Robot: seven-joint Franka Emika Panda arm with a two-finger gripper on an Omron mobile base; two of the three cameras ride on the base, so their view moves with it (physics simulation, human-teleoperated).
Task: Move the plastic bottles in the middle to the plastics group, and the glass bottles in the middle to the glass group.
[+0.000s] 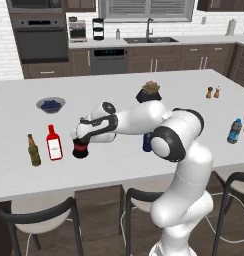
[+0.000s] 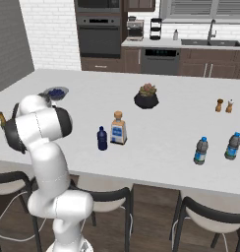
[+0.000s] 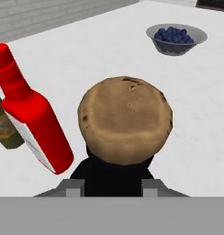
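A dark-cabinet kitchen with a wall oven and sink lies behind a wide white island counter (image 1: 124, 95), over which the white arm reaches left. Its gripper (image 1: 82, 142) is pinched on the squat black bottle (image 1: 80, 150), cork-topped, which stands on the counter just right of the red bottle (image 1: 54, 143) and the olive-brown bottle (image 1: 33, 150). In the middle stand the pale squarish bottle (image 2: 118, 128) and, just beside it, the navy bottle (image 2: 102, 138), with the two blue-capped bottles (image 2: 201, 150) well apart at the right end and a bowl of blueberries (image 1: 50, 104) behind the glass ones.
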